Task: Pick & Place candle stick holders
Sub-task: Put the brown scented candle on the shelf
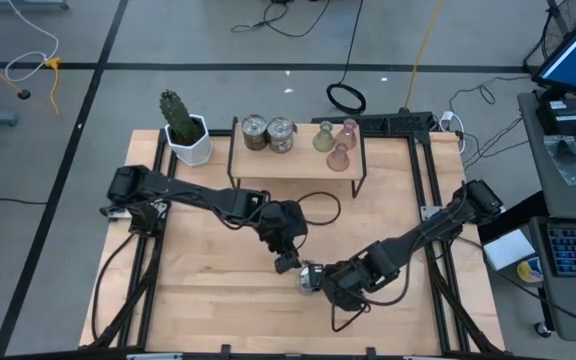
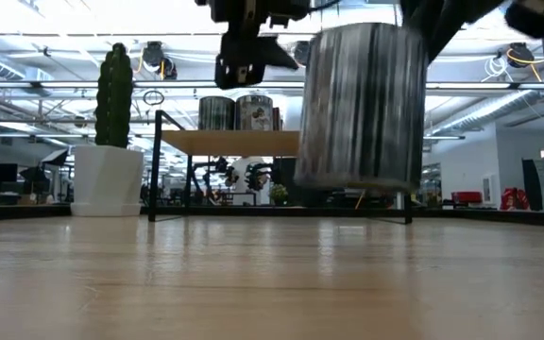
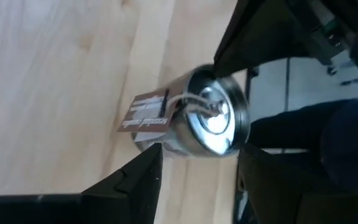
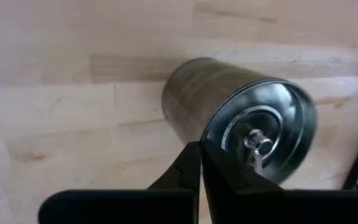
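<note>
A squat shiny silver candle stick holder (image 1: 308, 278) with a brown tag on a string (image 3: 145, 115) hangs above the middle of the table, near its front, with my right gripper (image 4: 202, 146) shut on it. It is clear of the wood in the low view (image 2: 362, 104). My left gripper (image 3: 199, 151) stands open just left of it, its fingertips a little short of the cup's wall. On the wooden shelf (image 1: 298, 165) at the back stand two more silver cups (image 1: 268, 133), an olive holder (image 1: 322, 138) and two pink holders (image 1: 344, 143). My right gripper pinches the silver cup's rim (image 4: 211, 130) at its open end, one finger inside the cup and one outside. The fingers slant down from the table's right. The cup hangs clear of the table, its open end with the centre pin (image 4: 258, 143) turned toward the gripper.
A white pot with a green cactus (image 1: 186, 135) stands at the back left beside the shelf. Black frame rails (image 1: 430, 180) run along the table's sides. Bare wood lies in front of the shelf and at the near left.
</note>
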`<action>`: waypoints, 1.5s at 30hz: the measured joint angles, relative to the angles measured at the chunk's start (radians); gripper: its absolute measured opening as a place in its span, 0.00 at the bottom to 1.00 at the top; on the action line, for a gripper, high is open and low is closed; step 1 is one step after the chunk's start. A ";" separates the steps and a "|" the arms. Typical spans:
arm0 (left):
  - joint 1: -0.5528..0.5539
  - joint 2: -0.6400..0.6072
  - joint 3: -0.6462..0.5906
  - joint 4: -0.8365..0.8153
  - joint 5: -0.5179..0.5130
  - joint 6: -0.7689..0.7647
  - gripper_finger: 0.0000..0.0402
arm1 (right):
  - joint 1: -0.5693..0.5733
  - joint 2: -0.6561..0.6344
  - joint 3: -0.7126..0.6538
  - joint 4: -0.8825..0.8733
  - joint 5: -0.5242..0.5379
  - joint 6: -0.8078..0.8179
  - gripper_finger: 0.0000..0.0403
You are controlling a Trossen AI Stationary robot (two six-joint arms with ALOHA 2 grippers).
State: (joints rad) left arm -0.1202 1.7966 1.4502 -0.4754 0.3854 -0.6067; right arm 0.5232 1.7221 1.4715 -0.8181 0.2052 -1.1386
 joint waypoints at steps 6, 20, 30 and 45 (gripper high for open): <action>0.021 0.020 -0.001 -0.036 0.033 0.095 0.53 | -0.016 0.031 0.000 0.005 0.005 -0.026 0.00; 0.031 0.057 -0.001 -0.036 0.063 0.133 0.53 | -0.016 0.061 0.001 -0.003 0.002 0.004 0.00; 0.085 0.057 -0.001 0.049 0.062 0.103 0.53 | 0.003 0.040 0.000 -0.106 0.149 0.201 0.00; 0.100 0.056 -0.001 0.087 0.113 0.054 0.53 | 0.024 -0.123 0.000 -0.464 0.214 0.764 0.00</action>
State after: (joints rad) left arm -0.0198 1.8530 1.4494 -0.3889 0.4988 -0.5522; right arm 0.5471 1.5991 1.4712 -1.2822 0.4190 -0.3747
